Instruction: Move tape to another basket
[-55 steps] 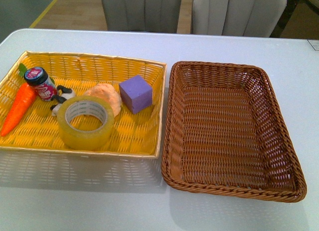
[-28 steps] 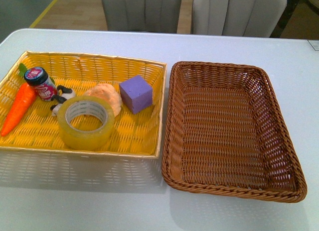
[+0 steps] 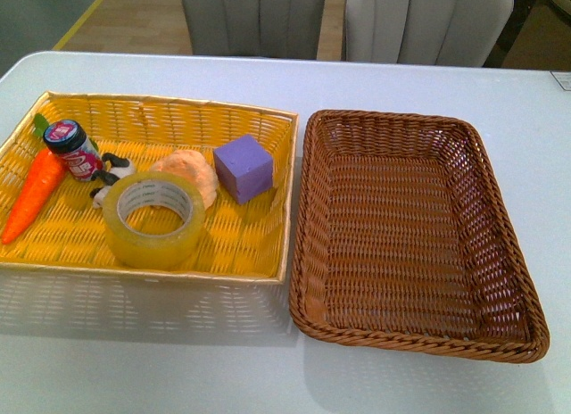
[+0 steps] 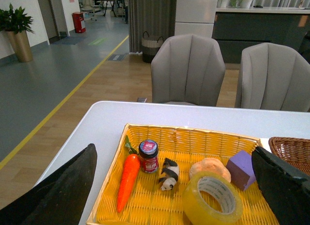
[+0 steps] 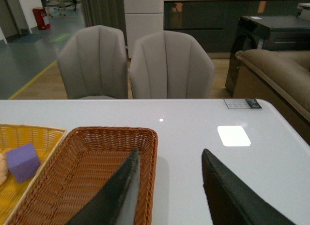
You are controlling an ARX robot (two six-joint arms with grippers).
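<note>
Front view: the tape (image 3: pixel 153 219) lies flat in the yellow basket (image 3: pixel 252 246), near its front wall, close to a purple cube (image 3: pixel 243 168); the basket (image 3: pixel 393 235) sits just beside it on the table (image 3: pixel 401 84). Left wrist view: the left gripper (image 4: pixel 173 151) is spread wide, holding nothing, apart from the tape. Right wrist view: the right gripper (image 5: pixel 170 151) is parted, holding nothing, high above the table.
</note>
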